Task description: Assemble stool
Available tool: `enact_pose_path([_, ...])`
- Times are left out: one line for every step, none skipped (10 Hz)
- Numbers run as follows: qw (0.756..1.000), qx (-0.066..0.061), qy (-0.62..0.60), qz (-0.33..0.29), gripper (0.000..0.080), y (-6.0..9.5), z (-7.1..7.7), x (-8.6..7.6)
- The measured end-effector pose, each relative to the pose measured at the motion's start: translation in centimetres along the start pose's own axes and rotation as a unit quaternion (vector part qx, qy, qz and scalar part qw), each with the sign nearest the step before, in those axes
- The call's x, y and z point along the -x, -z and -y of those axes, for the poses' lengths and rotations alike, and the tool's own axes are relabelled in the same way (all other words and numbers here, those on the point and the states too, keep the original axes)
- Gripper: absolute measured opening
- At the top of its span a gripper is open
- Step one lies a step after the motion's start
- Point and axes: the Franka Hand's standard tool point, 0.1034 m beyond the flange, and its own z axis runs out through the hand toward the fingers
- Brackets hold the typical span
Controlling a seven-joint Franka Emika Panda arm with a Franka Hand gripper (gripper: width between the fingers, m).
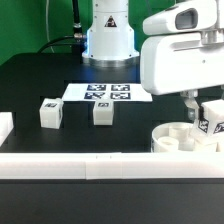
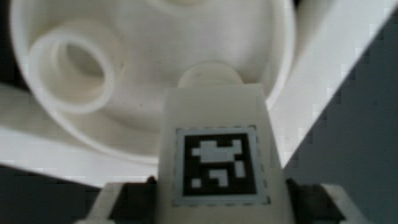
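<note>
On the exterior view's left, a loose stool leg [image 1: 50, 113] stands on the black table [image 1: 30, 80]. A second leg [image 1: 102, 112] stands near it, just in front of the marker board [image 1: 105, 92]. Far right, the gripper [image 1: 205, 112] clamps a third leg [image 1: 213, 124] above the round seat [image 1: 180, 138].

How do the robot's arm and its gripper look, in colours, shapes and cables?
The arm is white, with smooth rounded shells and a blue lit band low on its base. Black cables run behind it. The gripper has a white boxy body with rounded corners. Its two short fingers look grey in the wrist view. The arm bears a triangular warning label; I can read no markings on the gripper.
</note>
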Motion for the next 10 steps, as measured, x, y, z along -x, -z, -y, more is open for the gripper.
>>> enact_pose_path([0.999,0.003,-0.041,0.000,0.0338,0.0,0.0,0.0])
enact_pose_path([0.996,0.007,-0.092,0.000,0.0338,0.0,-0.1,0.0])
enact_pose_path([0.993,0.009,-0.119,0.000,0.0338,0.0,-0.2,0.1])
enact_pose_path([0.989,0.008,-0.146,0.000,0.0338,0.0,-0.3,0.1])
enact_pose_path([0.983,0.007,-0.184,0.000,0.0338,0.0,-0.4,0.1])
enact_pose_path([0.976,0.005,-0.218,0.001,0.0338,0.0,-0.4,0.1])
enact_pose_path([0.965,0.002,-0.261,0.001,0.0338,0.0,-0.5,0.3])
enact_pose_path([0.943,-0.001,-0.334,-0.006,0.0338,0.1,-0.3,0.7])
enact_pose_path([0.918,-0.007,-0.397,-0.015,0.0338,0.1,-0.1,1.0])
enact_pose_path([0.884,-0.014,-0.466,-0.017,0.0338,0.1,0.0,1.1])
